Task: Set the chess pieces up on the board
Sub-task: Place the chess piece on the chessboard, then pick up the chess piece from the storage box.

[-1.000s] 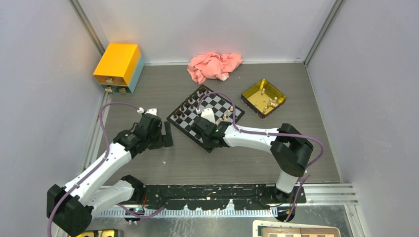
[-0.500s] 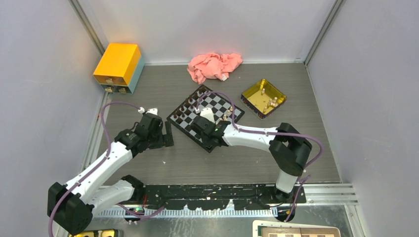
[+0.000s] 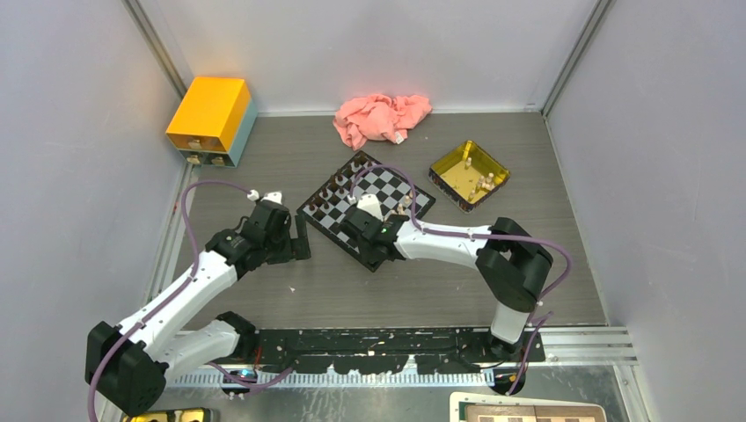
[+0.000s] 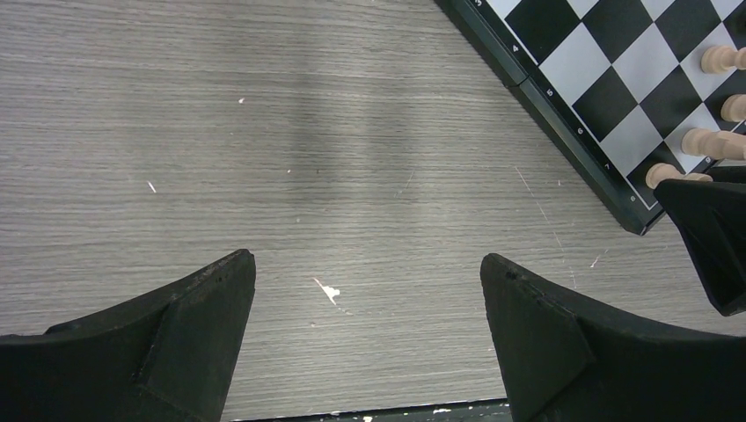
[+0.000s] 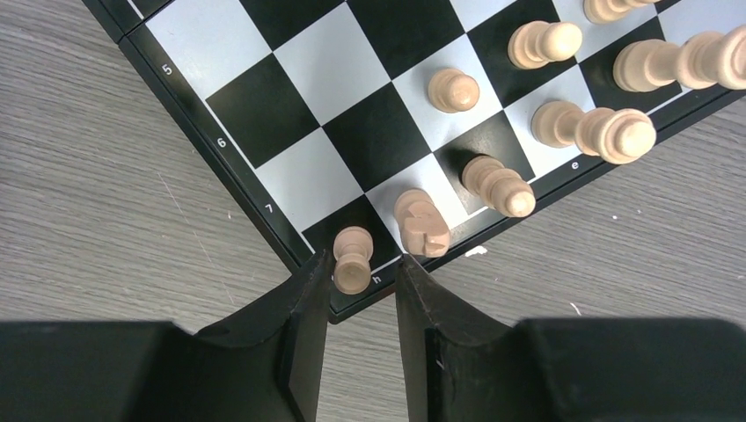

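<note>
My overhead camera sits above and behind my bases, looking down over the whole table. The left wrist camera looks down close past my left claw at bare table, catching the board corner at its right. The right wrist camera, past my right claw, hangs nearer over that same corner.

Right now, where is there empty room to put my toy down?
Bare table lies between the yellow box and the board, and between the board and the black base rail. Crowded: the board's near corner, pale pieces beside the right tool.
</note>
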Available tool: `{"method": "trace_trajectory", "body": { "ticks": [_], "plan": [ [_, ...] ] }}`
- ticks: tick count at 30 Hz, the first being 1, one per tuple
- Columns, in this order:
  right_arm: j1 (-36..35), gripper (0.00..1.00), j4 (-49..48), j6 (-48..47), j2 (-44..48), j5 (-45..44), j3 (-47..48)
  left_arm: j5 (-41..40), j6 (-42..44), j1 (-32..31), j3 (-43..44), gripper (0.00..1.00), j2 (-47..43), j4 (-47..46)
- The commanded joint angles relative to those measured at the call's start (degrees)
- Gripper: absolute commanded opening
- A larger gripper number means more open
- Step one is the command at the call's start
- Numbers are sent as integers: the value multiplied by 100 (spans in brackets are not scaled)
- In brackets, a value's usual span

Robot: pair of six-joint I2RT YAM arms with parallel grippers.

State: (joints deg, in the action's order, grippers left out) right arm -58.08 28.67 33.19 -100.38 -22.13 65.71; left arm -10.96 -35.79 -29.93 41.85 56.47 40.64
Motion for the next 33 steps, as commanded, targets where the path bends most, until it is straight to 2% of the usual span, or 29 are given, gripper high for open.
{"method": "trace_trajectory", "body": {
  "ticks": [1, 9, 14, 17, 21, 25, 33],
  "plan": [
    [15, 39, 176, -66, 360, -81, 376, 15, -7, -21, 34, 100, -21, -218],
    [3, 39, 709, 3, 1088, -120, 981, -24, -24, -21, 51, 100, -16, -246],
    [284, 39, 995, -269, 1389, -893, 1359, -38, -31, -20, 69, 100, 11, -301],
    [883, 40, 955, -412, 1497, -1013, 1416, -25, -55, -20, 102, 100, 0, -295],
    [1936, 48, 736, -642, 1365, -978, 1586, 68, -54, -18, 122, 100, -69, -269],
    [2909, 56, 640, -885, 816, -790, 2041, 85, -47, -21, 149, 100, -57, -189],
    [4192, 59, 377, -1032, -517, -317, 2832, -63, -112, -21, 198, 100, 97, -110]
  ]
}}
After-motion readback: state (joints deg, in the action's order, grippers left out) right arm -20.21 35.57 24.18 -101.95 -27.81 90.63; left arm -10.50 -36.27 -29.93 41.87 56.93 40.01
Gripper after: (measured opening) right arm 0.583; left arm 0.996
